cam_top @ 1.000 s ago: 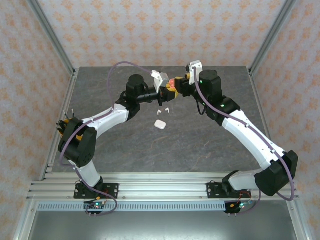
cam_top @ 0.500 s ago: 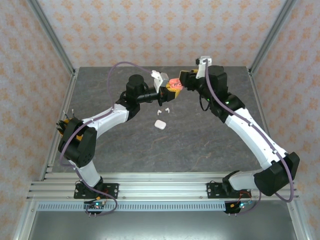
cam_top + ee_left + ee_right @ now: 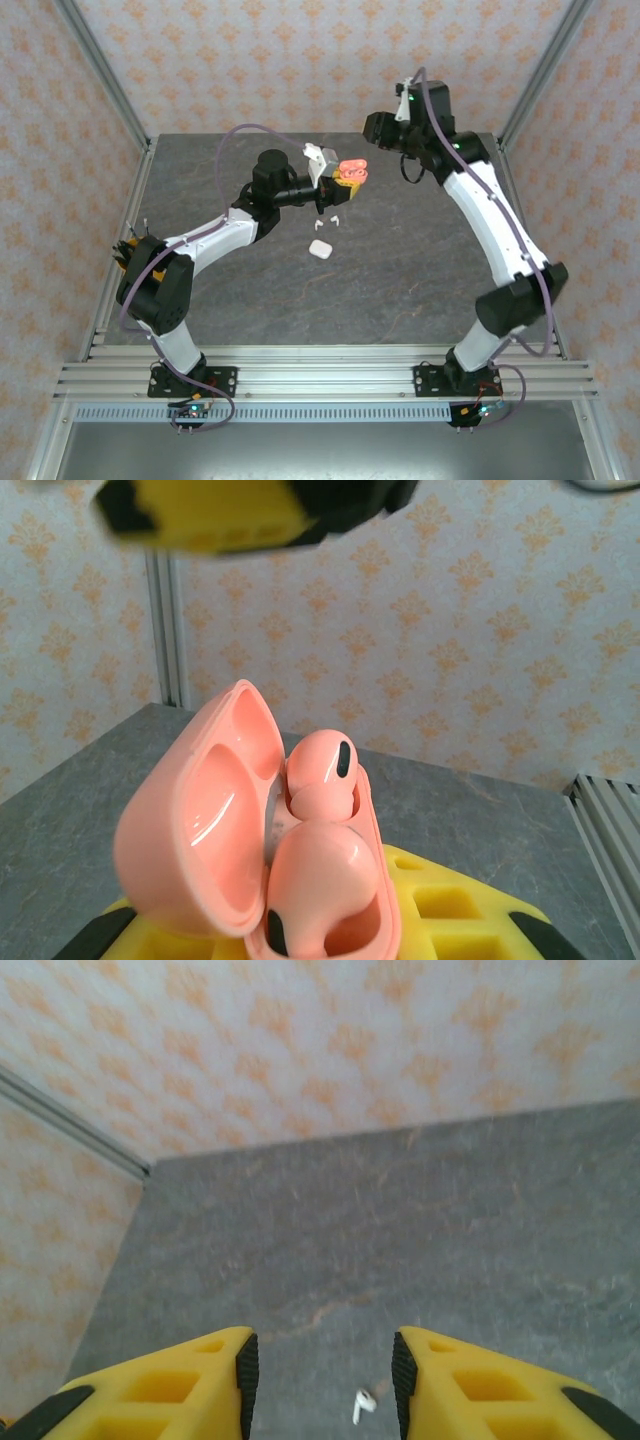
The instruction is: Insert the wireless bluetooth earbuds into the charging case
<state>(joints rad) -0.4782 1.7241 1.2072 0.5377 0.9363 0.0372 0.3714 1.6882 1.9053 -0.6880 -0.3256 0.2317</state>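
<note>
While your left gripper (image 3: pixel 343 180) clamps the open coral case (image 3: pixel 190 820) tilted, its proud earbuds (image 3: pixel 322 770) could spill; your right gripper (image 3: pixel 320 1375) stands apart, empty.

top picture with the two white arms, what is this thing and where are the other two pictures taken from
It is a robot with two arms bolted to the near edge of a grey table. The top picture looks down from above and behind: the left arm is on the left, the right arm on the right. The other two pictures come from a small camera on each wrist, so the yellow pieces at their bottom edges are that arm's own jaws. The left arm's jaws are closed on an open pink case with two pink earbuds in it. The right arm's jaws are open and empty, held above the table. On the table lie a white case and two loose white earbuds.
</note>
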